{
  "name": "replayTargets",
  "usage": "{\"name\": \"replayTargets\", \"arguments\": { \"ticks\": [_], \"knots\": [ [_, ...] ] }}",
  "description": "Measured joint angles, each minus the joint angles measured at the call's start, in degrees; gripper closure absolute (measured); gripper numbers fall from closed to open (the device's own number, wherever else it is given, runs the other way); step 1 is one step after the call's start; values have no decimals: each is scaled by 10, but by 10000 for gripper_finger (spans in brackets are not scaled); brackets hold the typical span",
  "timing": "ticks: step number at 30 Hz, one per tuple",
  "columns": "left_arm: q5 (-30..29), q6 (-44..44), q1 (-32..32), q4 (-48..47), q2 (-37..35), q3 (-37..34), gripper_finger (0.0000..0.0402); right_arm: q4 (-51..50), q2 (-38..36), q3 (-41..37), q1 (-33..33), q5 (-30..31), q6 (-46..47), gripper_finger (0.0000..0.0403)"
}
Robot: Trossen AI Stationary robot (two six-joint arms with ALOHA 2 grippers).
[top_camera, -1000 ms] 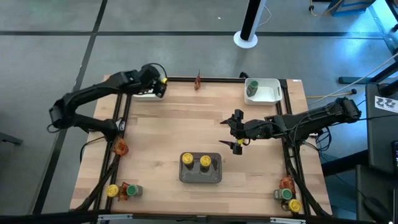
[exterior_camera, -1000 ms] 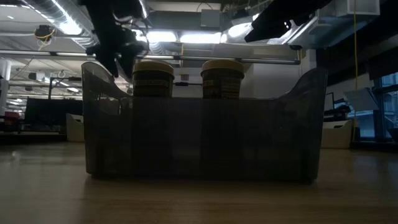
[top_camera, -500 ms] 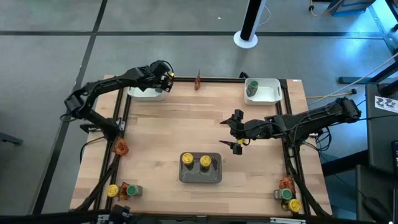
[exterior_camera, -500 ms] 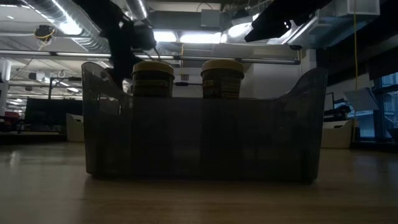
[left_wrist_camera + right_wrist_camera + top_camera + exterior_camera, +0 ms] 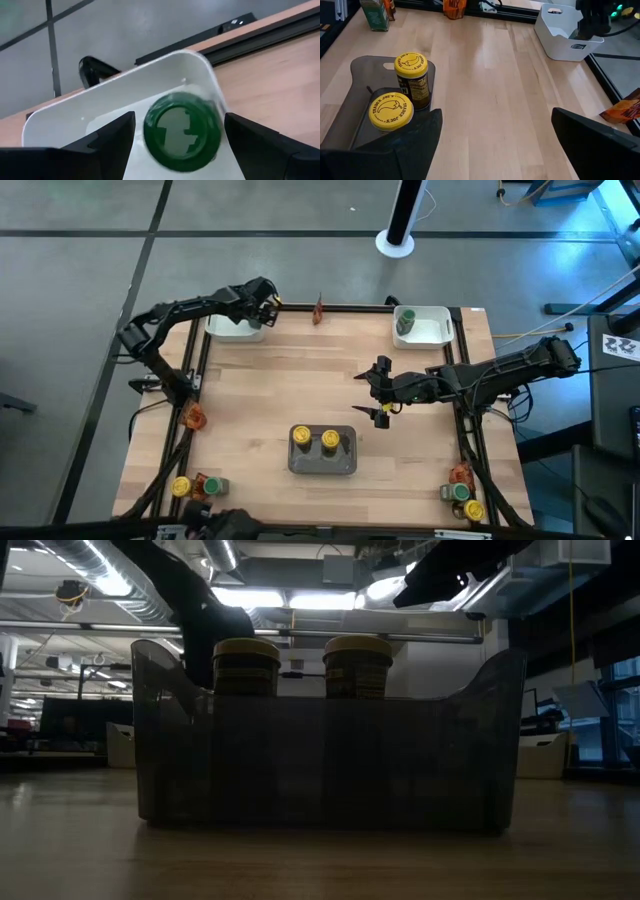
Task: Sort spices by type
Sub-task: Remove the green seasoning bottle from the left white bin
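While the grey tray [image 5: 325,755] fills the low view and hides the counter behind it, only the tops of its two yellow-lidded jars [image 5: 315,439] rise above its wall there. Over the white tray [image 5: 232,331] at the far left corner, the left tool [image 5: 268,302] hangs with its fingers spread on either side of a green-lidded jar [image 5: 182,131], not touching it as far as its wrist view shows; whether the jar stands on the tray floor cannot be told. At mid-counter the right tool [image 5: 378,391] is spread wide and empty, above bare wood just beyond the grey tray. Another green-lidded jar [image 5: 405,321] sits in the far right white tray [image 5: 437,330]. More jars and reddish-orange packets crowd the near corners [image 5: 196,486] [image 5: 462,492], partly hidden by the frame rails. One packet [image 5: 318,308] stands at the far edge, another [image 5: 193,416] lies by the left rail. The counter's [image 5: 300,380] middle lies open.
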Motion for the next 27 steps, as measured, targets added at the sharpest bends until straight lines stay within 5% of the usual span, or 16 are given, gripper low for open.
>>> {"name": "replayTargets", "arguments": {
  "ticks": [4, 12, 27],
  "knots": [
    [2, 9, 0, 17, 0, 0, 123, 0, 0, 0, 0, 0, 0, 29],
    [3, 13, 1, 12, 0, 0, 208, 0, 0, 0, 0, 0, 0, 29],
    [5, 32, -1, 3, -16, -1, 205, 0, 0, 0, 0, 0, 0, 29]
  ]
}}
